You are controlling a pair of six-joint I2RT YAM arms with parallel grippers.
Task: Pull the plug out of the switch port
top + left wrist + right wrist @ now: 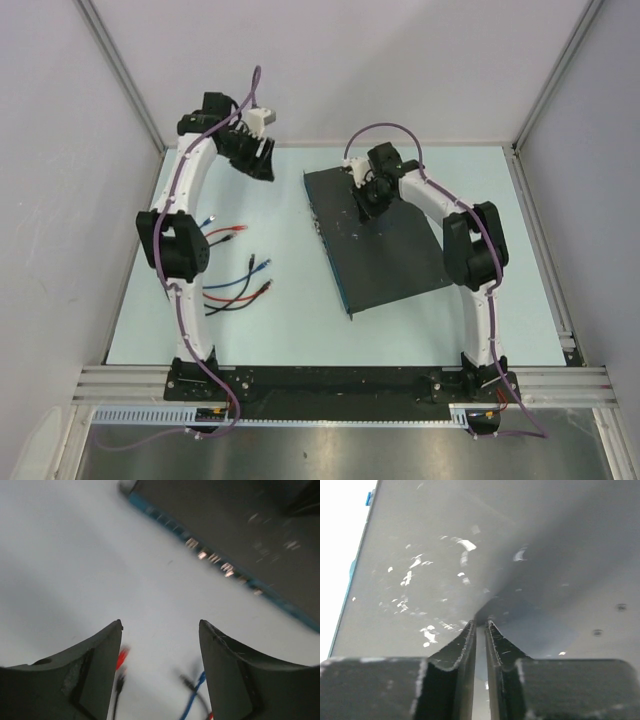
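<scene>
Switch under right gripper, barely parted, tips at top; left gripper spread, well left.

A pale mint-blue table fills the overhead view, between light grey walls. At about 2 o'clock lies the switch, matt black, its top scuffed with scattered pale specks and white flakes. Its long edge facing 9 o'clock is bright blue, dotted with small silvery sockets. At 9 o'clock, loose cables show red, blue and black. The left arm and right arm are white with black joints, each trailed by a purple cord. The left gripper and right gripper are dark charcoal, worn grey at the edges. A silver rail runs along 6 o'clock.
</scene>
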